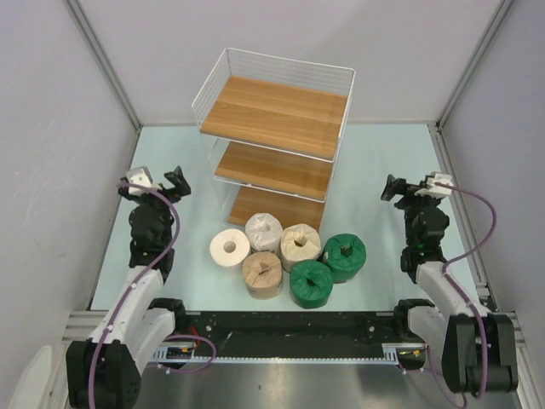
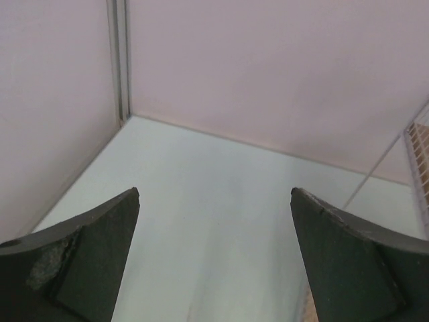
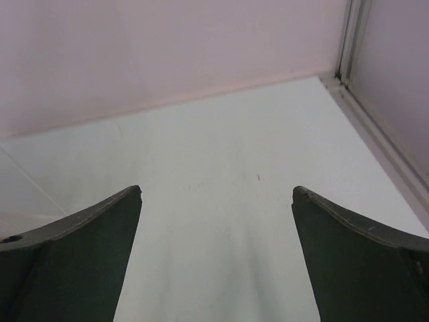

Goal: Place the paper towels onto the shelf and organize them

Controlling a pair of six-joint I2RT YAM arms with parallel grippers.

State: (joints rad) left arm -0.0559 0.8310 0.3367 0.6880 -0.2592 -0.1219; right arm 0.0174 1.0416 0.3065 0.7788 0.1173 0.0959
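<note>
Several paper towels stand bunched on the table in front of the shelf [image 1: 272, 111]: a plain white roll [image 1: 229, 248], a white-wrapped roll [image 1: 263, 231], two tan rolls [image 1: 300, 245] [image 1: 262, 273] and two dark green rolls [image 1: 344, 256] [image 1: 311, 284]. The shelf is a white wire rack with three brown boards, all bare; its edge [image 2: 419, 161] shows at the far right of the left wrist view. My left gripper [image 1: 177, 182] [image 2: 214, 194] hangs open left of the rolls, holding nothing. To the right of the rolls, my right gripper [image 1: 393, 188] [image 3: 216, 191] is open and empty too.
Grey walls with metal corner posts [image 1: 102, 64] close in the table on three sides. A black rail [image 1: 289, 328] runs along the near edge between the two arm bases. Pale table surface [image 3: 221, 168] lies under both grippers.
</note>
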